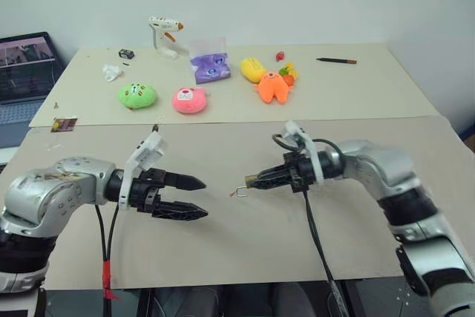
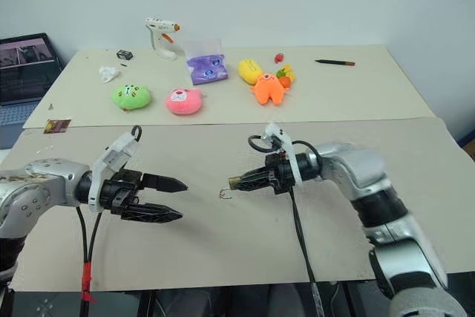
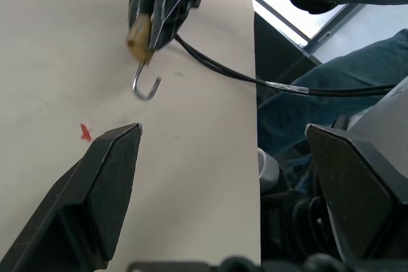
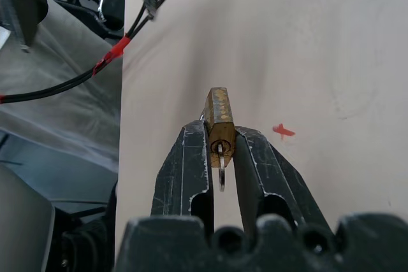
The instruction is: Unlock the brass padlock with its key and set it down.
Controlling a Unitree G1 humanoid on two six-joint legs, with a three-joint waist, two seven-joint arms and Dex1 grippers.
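My right gripper (image 4: 220, 141) is clamped on the small brass padlock (image 4: 219, 121), above the beige table (image 1: 245, 243); its silvery U-shaped shackle (image 3: 145, 84) hangs open, the thin silvery key (image 4: 220, 171) sits in the keyhole. My left gripper (image 1: 194, 197) stands wide open, empty, nearby. A small red fleck (image 4: 282, 132) lies below.
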